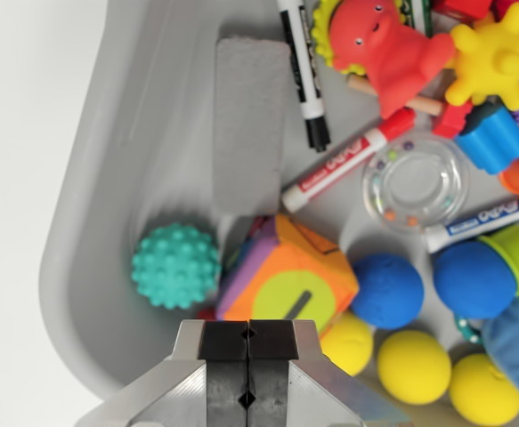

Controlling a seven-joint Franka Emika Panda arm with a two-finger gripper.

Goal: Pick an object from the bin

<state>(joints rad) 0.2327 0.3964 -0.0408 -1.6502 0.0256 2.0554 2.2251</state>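
The grey bin fills most of the wrist view, its rounded wall running down the wrist view's left with white surface beyond it. The end effector sits at the bottom middle, its two dark pads pressed flat together with nothing between them, so it is closed and empty, above the toys rather than among them. No single target is named; the nearest candidates lie just ahead of it. Directly in front, partly hidden by the pads, is the soft cube in orange, purple and green, tilted on a corner. Just to its left, near the bin wall, rests the teal bumpy ball, standing clear on most sides and probably the easier grasp. Farther up lies the grey eraser block, its long axis running away from the end effector. To the right are the blue balls and yellow balls. The red marker lies diagonally, and a black marker points nearly straight up the view. Both carry printed lettering, which may read "EXPO" but is too blurred to confirm.
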